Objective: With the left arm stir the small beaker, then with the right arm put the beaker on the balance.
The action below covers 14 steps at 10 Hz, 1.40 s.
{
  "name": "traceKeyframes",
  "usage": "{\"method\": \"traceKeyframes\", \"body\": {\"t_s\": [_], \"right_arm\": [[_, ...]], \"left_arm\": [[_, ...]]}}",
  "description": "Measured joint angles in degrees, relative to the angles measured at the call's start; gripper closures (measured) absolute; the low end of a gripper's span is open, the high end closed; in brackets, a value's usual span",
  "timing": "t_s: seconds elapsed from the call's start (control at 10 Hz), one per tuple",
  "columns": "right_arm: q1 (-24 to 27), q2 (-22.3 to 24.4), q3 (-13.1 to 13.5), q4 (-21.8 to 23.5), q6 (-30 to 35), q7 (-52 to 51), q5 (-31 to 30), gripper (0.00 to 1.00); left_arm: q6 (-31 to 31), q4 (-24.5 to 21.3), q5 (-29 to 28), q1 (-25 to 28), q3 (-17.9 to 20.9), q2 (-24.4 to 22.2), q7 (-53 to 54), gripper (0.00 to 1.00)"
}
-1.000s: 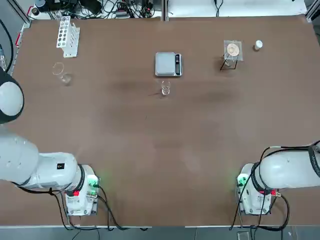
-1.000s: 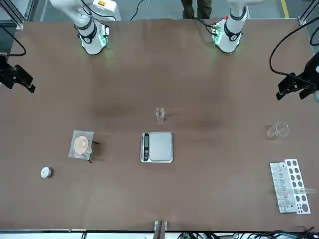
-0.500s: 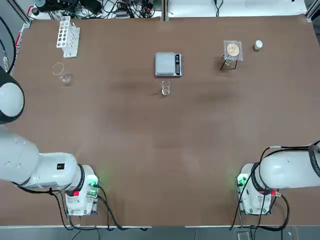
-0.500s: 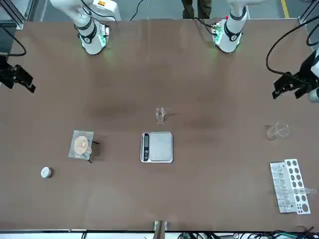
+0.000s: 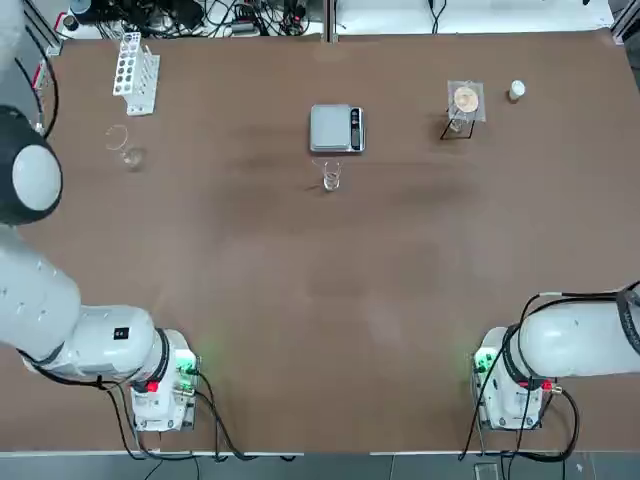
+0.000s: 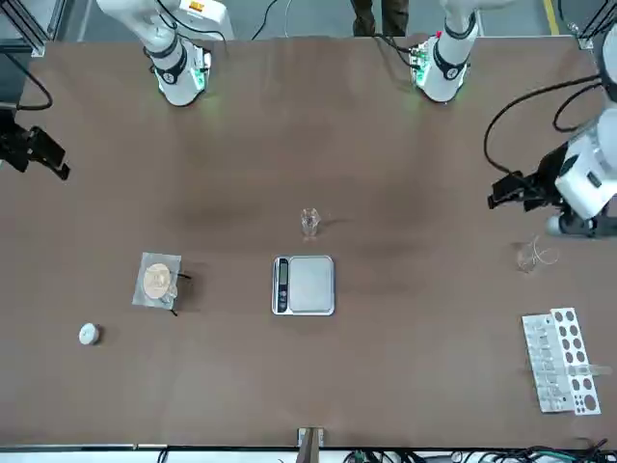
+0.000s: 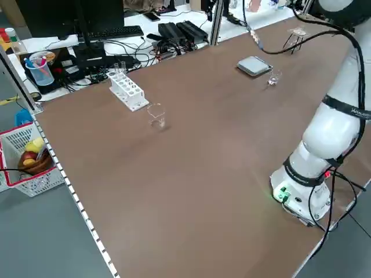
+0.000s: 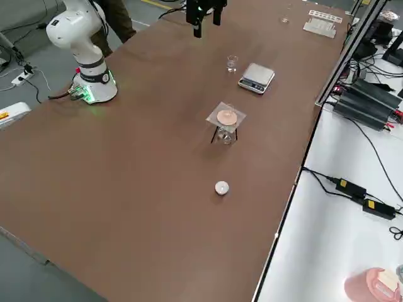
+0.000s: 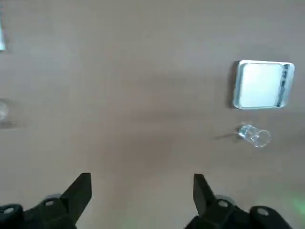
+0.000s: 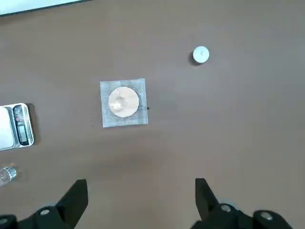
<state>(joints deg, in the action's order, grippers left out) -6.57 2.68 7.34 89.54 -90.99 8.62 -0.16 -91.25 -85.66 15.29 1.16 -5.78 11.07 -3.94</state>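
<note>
Upright, the small beaker [image 5: 331,178] stands just beside the balance [image 5: 336,129] — both grippers, left gripper [image 9: 138,196] and right gripper [image 10: 140,200], gape empty; no writing legible.

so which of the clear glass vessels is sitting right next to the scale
The small beaker at mid-table, just on the robot's side of the balance. The larger glass vessel stands far off by the white tube rack.

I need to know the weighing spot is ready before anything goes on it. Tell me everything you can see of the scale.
The scale is small, flat and silver-grey, with a square metal plate and a dark display strip along one side. It lies flat on the brown table, near the far edge at the middle. Its plate is bare. The small glass beaker stands just on the robot's side of it, apart from it. No gripper is near.
</note>
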Motion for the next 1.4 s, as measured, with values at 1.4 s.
{"method": "traceKeyframes", "body": {"t_s": [1.4], "right_arm": [[0.0, 0.0, 0.0, 0.1, 0.0, 0.0, 0.0, 0.00]], "left_arm": [[-28.2, -13.8, 8.9, -10.4, -9.8, 7.9, -2.8, 0.14]]}}
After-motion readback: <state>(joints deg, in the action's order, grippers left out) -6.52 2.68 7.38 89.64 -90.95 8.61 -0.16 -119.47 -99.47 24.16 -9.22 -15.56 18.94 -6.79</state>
